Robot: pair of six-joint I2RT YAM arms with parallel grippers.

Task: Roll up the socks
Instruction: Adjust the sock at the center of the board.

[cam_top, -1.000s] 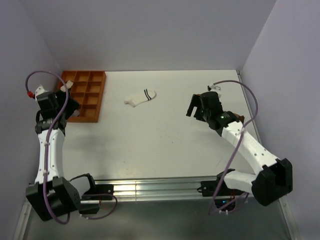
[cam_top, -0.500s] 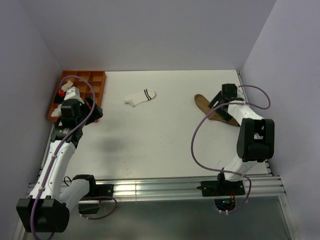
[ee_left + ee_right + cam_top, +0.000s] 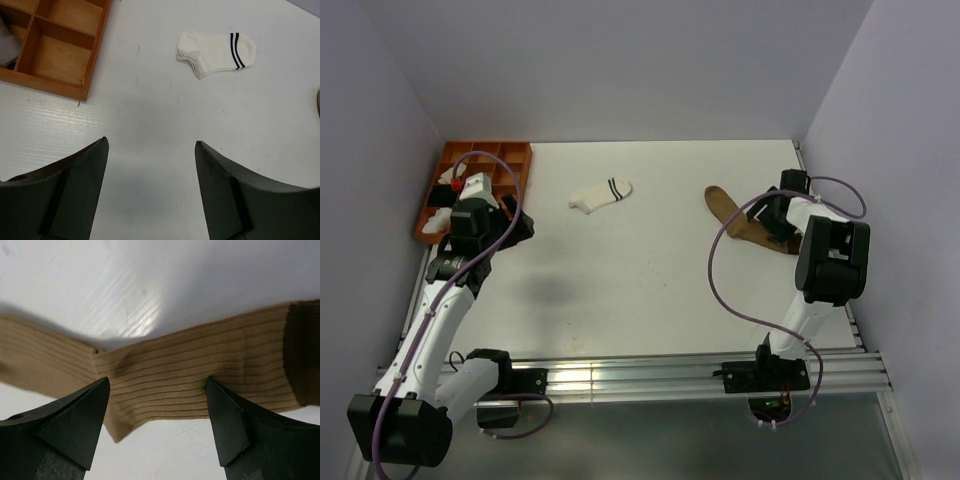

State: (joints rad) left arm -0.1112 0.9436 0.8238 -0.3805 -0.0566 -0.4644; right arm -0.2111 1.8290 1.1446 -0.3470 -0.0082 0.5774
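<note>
The right claw (image 3: 157, 385) stands open, its two dark fingers wide apart and low over the tan-brown sock (image 3: 165, 365), which lies flat between them; whether the fingertips touch the cloth I cannot tell. This sock is ribbed along its length, has a fold or a step in its lower edge, and turns darker brown at one end. In the top view it lies on the right part of the table (image 3: 650, 270), close to the right wall, with the claw above its middle. The left claw (image 3: 151, 145) is also open and holds nothing; it hangs over bare table on the left side. Further out from it, well apart, lies the short white sock (image 3: 215, 47), flat, with two thin dark stripes near its toe; it rests in the far middle of the table, between the tray and the tan-brown sock. The table is white and smooth with faint scuffs, and pale lilac walls (image 3: 620, 70) close it at the back and on both sides; a metal rail (image 3: 640, 378) runs along the near edge. The orange-brown wooden tray (image 3: 95, 60) sits in the far left corner, divided in square compartments. The compartments near the claw are bare wood, and something pale shows in one at the left edge, too cut off to name.
</note>
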